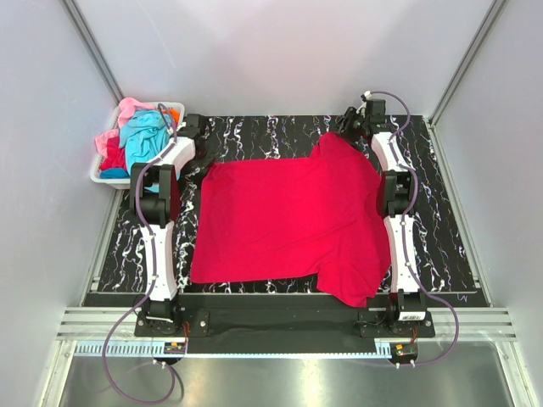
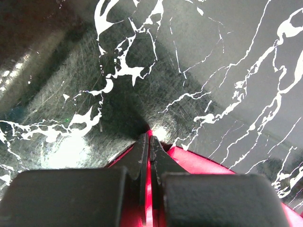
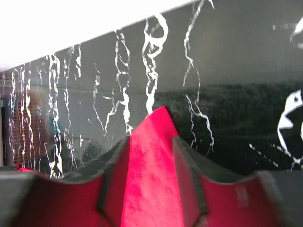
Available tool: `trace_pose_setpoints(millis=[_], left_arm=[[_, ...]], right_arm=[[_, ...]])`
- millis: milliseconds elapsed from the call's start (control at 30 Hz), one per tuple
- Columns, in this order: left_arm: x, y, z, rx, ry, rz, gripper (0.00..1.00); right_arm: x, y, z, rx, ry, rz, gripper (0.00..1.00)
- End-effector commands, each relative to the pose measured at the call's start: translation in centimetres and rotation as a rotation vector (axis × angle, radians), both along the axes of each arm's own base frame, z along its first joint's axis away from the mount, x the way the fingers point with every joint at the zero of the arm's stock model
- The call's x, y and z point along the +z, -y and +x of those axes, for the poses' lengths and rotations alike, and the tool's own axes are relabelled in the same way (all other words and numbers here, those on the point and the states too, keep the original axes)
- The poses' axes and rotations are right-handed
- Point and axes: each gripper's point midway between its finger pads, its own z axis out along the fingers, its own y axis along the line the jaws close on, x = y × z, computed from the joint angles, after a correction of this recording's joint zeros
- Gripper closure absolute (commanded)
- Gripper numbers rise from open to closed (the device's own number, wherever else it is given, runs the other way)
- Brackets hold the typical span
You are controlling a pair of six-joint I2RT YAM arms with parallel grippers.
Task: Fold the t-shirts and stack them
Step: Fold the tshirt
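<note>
**Crimson t-shirt spread flat, an end effector at each far corner**

At the far left edge of the table (image 1: 441, 246), a white basket (image 1: 100, 175) holds a heap of cloth: a turquoise t-shirt (image 1: 144, 136) on top, a pink t-shirt (image 1: 131, 108) at the back and a bit of an orange t-shirt (image 1: 174, 112) at the far right rim.

Just right of the basket, the left end effector (image 1: 200, 163) sits low at the far left corner of the crimson t-shirt (image 1: 288, 220). Its wrist camera shows the two fingers (image 2: 161, 158) clenched together with a thin edge of red cloth pinched between them, the tips down against the black marbled surface.

The crimson t-shirt lies open and mostly flat across the middle of the table, between the two arms. Its near right part reaches the near edge beside the right arm's base.

At the shirt's far right corner stands the right end effector (image 1: 343, 129). From its wrist camera, a raised peak of red cloth (image 3: 151, 179) stands between the fingers (image 3: 118, 161), which are set apart on either side of it. Whether they press the cloth or only flank it cannot be told.
</note>
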Motion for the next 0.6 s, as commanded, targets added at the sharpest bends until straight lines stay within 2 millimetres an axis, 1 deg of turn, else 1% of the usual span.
trace_pose_setpoints(millis=[0, 33, 67, 233, 267, 300, 333, 367, 400, 433, 467, 500, 533, 567], left_arm=[[2.4, 0.3, -0.2, -0.017, 0.032, -0.014, 1.00], [2.3, 0.3, -0.2, -0.017, 0.030, -0.014, 1.00], [2.4, 0.3, -0.2, -0.018, 0.032, -0.014, 1.00], [2.3, 0.1, -0.4, -0.019, 0.029, -0.004, 1.00], [2.3, 0.1, -0.4, -0.019, 0.030, -0.004, 1.00], [2.3, 0.1, -0.4, -0.021, 0.029, -0.003, 1.00], [2.2, 0.1, -0.4, -0.021, 0.027, -0.003, 1.00], [2.3, 0.1, -0.4, -0.022, 0.029, -0.002, 1.00], [2.3, 0.1, -0.4, -0.023, 0.029, -0.001, 1.00], [2.2, 0.1, -0.5, -0.024, 0.027, 0.000, 1.00], [2.3, 0.0, -0.5, -0.021, 0.027, 0.005, 1.00], [2.3, -0.1, -0.6, -0.022, 0.026, 0.009, 1.00], [2.4, -0.1, -0.7, -0.022, 0.027, 0.013, 1.00], [2.5, -0.3, -0.7, -0.024, 0.029, 0.023, 1.00]], right_arm=[[-0.3, -0.5, -0.4, -0.004, -0.038, 0.012, 0.55], [-0.4, -0.6, -0.5, -0.003, -0.044, 0.016, 0.60], [-0.4, -0.5, -0.6, -0.002, -0.044, 0.015, 0.70], [-0.7, -0.6, -1.1, 0.003, -0.075, 0.016, 0.87], [-0.7, -0.5, -1.3, 0.002, -0.081, 0.008, 0.94], [-0.5, -0.5, -1.4, 0.002, -0.084, 0.008, 0.99], [-0.5, -0.3, -1.4, -0.006, -0.083, -0.005, 1.00], [0.4, -0.2, -1.3, -0.008, -0.073, -0.012, 1.00], [0.1, -0.1, -1.7, -0.010, -0.088, -0.024, 1.00], [0.2, 0.4, -1.7, -0.026, -0.089, -0.045, 1.00], [1.3, 0.5, -1.7, -0.030, -0.077, -0.058, 1.00], [0.9, 0.7, -2.2, -0.034, -0.099, -0.071, 1.00], [1.0, 1.3, -2.2, -0.057, -0.102, -0.098, 1.00], [1.5, 1.5, -2.6, -0.062, -0.106, -0.113, 1.00]])
